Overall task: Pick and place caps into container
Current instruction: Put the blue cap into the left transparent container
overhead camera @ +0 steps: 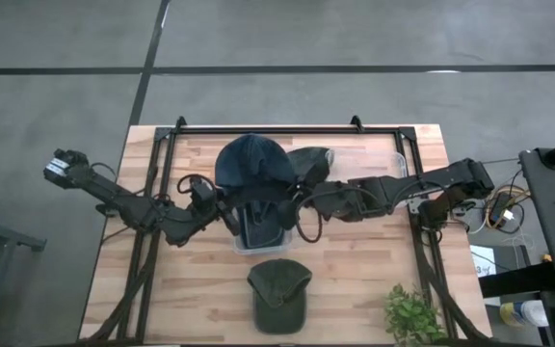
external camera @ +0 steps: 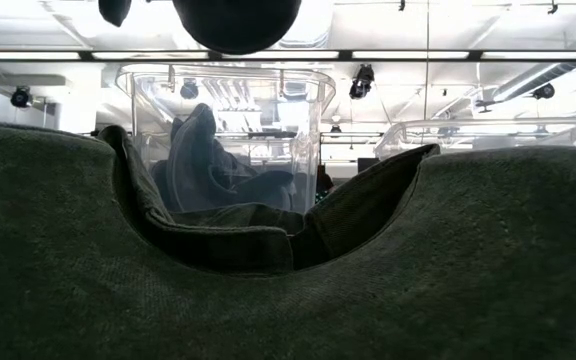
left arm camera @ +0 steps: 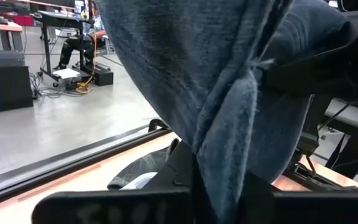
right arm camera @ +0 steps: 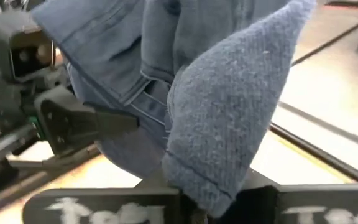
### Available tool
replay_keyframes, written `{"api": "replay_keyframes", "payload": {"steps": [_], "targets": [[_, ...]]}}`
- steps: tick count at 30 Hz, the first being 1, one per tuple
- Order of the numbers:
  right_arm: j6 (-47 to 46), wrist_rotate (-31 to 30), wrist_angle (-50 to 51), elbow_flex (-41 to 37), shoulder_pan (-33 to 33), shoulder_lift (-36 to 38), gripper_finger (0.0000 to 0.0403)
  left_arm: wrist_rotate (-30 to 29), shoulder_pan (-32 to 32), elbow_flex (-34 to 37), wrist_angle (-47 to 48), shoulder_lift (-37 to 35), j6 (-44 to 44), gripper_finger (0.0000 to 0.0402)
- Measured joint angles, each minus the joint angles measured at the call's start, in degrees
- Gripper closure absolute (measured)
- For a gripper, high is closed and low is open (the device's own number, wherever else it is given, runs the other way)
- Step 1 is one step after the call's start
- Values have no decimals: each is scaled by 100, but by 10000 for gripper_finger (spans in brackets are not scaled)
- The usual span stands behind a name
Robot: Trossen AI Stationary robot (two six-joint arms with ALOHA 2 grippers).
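A slate-blue cap [left arm camera: 229, 93] hung pinched in the left gripper [left arm camera: 194, 193], filling most of the sight; behind lay the wooden tabletop [left arm camera: 98, 171] and grey floor [left arm camera: 61, 118].

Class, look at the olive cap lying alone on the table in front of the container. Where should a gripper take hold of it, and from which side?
Grip the olive cap at its brim, coming straight down from above. It lies flat on the table with the brim toward the container, a thin stiff lip that two fingers can close across. The soft crown would probably just bunch. Nothing crowds it; the plant stands apart.
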State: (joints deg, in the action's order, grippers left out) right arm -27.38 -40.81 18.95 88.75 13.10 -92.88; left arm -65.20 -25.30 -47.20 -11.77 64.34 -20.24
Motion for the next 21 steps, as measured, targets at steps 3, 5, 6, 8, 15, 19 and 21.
{"api": "replay_keyframes", "payload": {"steps": [3,5,6,8,15,19,21], "targets": [[372,39,204,0,-7,28,388,3,0,5,4,3,-38,395],[475,79,421,0,-20,71,380,-12,-3,12,2,11,-38,396],[477,102,553,0,-20,105,374,-52,-2,18,2,13,-36,396],[488,106,744,0,-20,159,359,-302,2,31,13,12,-36,396],[496,101,1345,-4,17,470,295,-1450,7,48,89,-66,-135,397],[490,93,2158,-4,42,755,268,-952,7,37,96,-222,-643,397],[422,95,2518,-4,59,887,261,-394,16,49,97,-292,-1173,397]]}}
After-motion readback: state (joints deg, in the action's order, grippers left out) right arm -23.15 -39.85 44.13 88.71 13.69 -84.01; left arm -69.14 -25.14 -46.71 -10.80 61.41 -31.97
